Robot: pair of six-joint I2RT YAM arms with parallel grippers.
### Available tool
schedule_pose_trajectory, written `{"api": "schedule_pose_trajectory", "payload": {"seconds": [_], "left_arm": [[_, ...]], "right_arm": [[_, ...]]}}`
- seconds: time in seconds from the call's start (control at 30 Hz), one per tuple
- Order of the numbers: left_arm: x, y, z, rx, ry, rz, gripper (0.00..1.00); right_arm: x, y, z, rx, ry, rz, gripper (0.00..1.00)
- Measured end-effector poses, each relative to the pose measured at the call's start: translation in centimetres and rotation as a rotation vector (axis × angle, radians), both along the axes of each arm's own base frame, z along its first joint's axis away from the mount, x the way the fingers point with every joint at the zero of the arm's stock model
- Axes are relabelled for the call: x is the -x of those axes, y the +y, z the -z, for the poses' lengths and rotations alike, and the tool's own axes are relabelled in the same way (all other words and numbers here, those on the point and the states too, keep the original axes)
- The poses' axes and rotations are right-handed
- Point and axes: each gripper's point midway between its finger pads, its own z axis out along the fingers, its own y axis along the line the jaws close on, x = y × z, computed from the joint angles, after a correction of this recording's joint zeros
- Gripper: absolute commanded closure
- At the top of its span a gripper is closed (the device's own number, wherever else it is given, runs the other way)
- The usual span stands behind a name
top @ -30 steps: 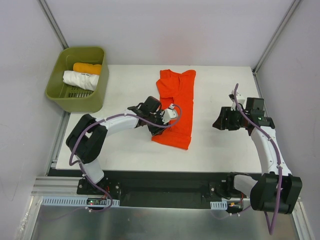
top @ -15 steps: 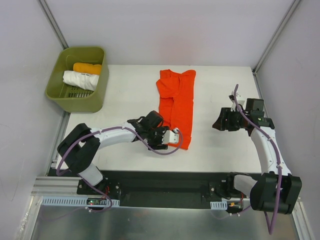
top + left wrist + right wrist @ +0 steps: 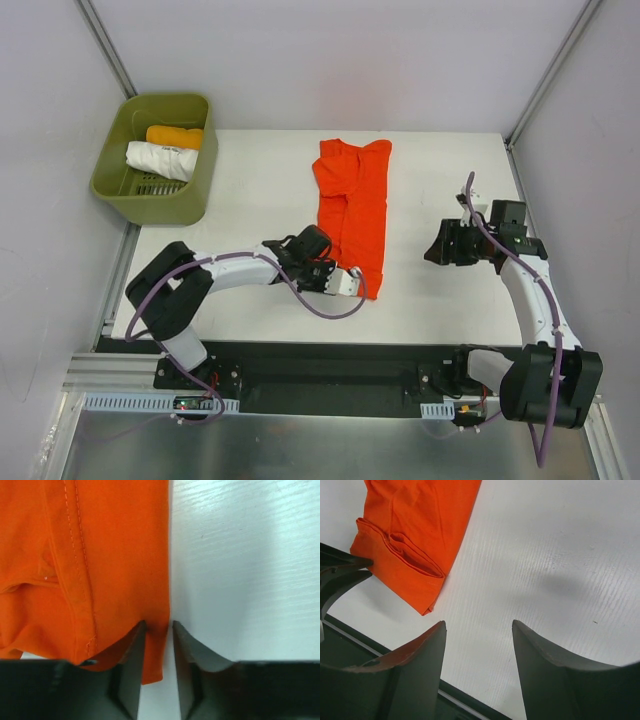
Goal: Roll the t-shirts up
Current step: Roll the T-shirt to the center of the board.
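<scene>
Three shirts on view, only one out on the white tabletop (image 3: 250, 200): bright red-orange soft cloth t-shirt (image 3: 352, 205), folded lengthwise into a long strip down the middle. Two more, a rolled white t-shirt (image 3: 160, 160) and a rolled yellow-orange t-shirt (image 3: 175, 136), side by side in the olive-green plastic basket (image 3: 110, 185) at the far left.

Left gripper (image 3: 158, 630) at the near hem end of the strip, jaws drawn close, with the stitched cloth edge between but not yet pinched. Right gripper (image 3: 479, 625) well to the right over bare table, jaws wide apart, holding nothing.

Probably light, limp and slack to handle, with no stiffness to keep a fold. Prone to sag, bunch or skew if dragged by one corner. Best taken along the near hem, ideally at both corners, for an even roll.

Hard to tell how many layers sit between the jaws. Lower layers and tucked sleeves mostly out of sight. Near left corner covered by the left arm from above.
</scene>
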Motion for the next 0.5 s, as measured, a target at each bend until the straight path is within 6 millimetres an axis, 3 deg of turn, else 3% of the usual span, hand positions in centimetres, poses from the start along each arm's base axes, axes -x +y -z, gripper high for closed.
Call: {"api": "schedule_pose_trajectory", "payload": {"seconds": [0.03,0.17,0.27,0.37,0.5], "left_arm": [[0.1,0.0,0.2,-0.010,0.000,0.015,1.00],[0.4,-0.7,0.1,-0.047,0.042,0.027,1.00],[1.8,-0.6,-0.1,-0.062,0.150,-0.009,1.00],[3.6,-0.9,-0.9,-0.042,0.335,-0.106,1.00],[5.3,-1.9,-2.9,0.017,0.562,-0.224,1.00]], "right_arm": [[0.0,0.0,0.0,0.003,-0.003,-0.004,0.42],[-0.1,-0.2,0.0,0.042,-0.043,-0.059,0.40],[0.4,-0.1,0.0,0.092,-0.118,-0.141,0.35],[2.1,1.2,0.0,0.164,-0.249,-0.303,0.32],[6.0,4.2,0.7,0.250,-0.460,-0.601,0.28]]}}
